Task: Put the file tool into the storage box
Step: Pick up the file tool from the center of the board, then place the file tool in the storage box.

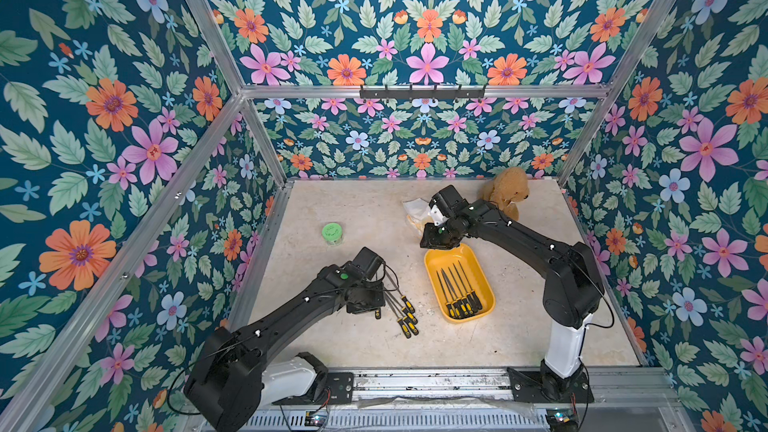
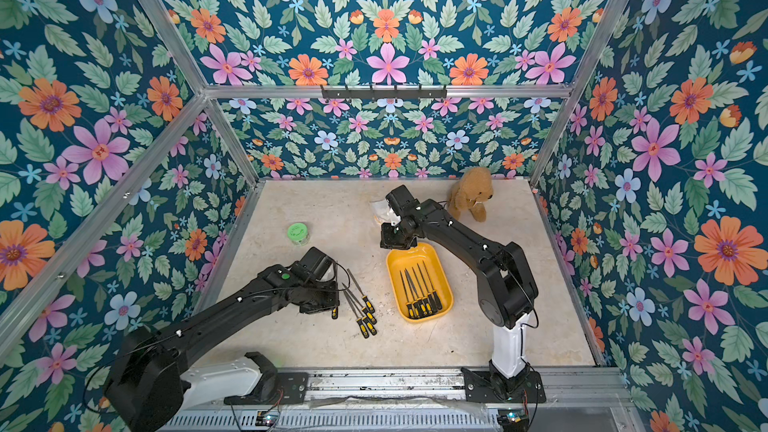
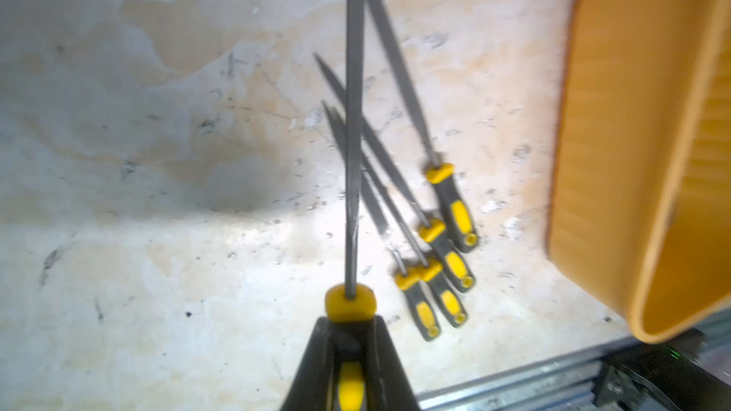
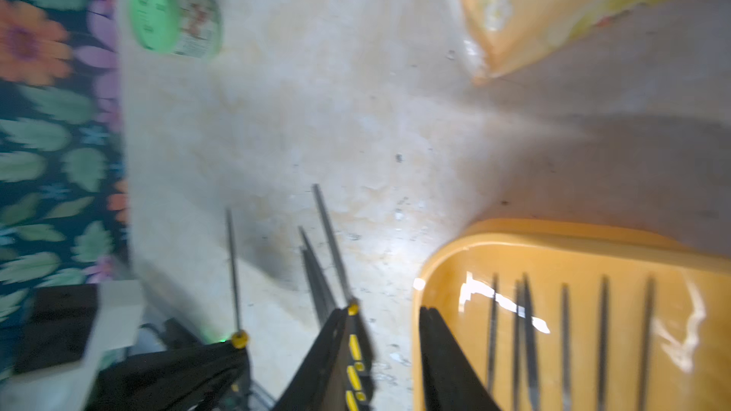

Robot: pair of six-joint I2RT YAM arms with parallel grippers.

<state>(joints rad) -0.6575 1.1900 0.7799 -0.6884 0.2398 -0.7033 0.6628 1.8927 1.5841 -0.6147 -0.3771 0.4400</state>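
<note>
Since our left gripper (image 3: 350, 330) is clamped shut on the black-and-yellow-handled steel file tool (image 3: 352, 152) near the shallow yellow-orange plastic storage box (image 1: 469, 255), our right gripper (image 4: 385, 322) part-open and empty, we should carry it level, parallel to the files (image 1: 459, 288) inside.

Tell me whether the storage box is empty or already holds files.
Not empty. Several files lie side by side inside the storage box, handles toward the robot's side, in both top views.
</note>
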